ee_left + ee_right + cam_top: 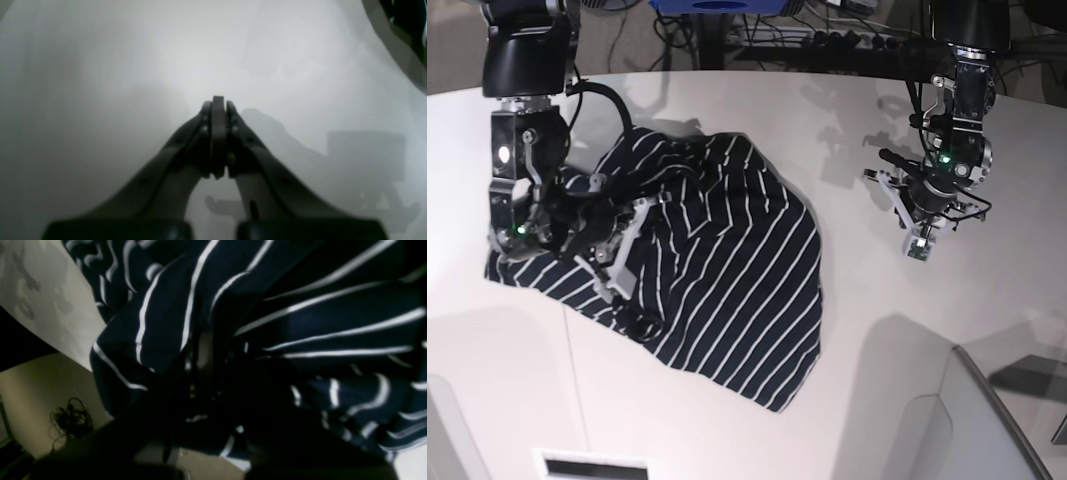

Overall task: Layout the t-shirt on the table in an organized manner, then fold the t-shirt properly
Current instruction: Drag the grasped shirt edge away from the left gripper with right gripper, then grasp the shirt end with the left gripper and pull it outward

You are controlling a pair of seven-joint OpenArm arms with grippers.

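The right gripper sat pinched shut on a bunched fold of the t-shirt — the right wrist view showed navy cloth with white stripes gathered tight around the fingers, which were mostly lost in shadow. The garment lay crumpled on the table, heaped near the table's edge on that arm's side, its hem trailing toward the middle. Well apart from it, the left gripper hung over bare tabletop, fingers pressed together on nothing. The step in hand looked like the opening pull to spread the shirt. Done well, it would probably call for a low, steady drag that keeps a single layer in the pinch — not a thick wad — with the idle arm coming in to anchor the opposite edge so the cloth flattens rather than slides.
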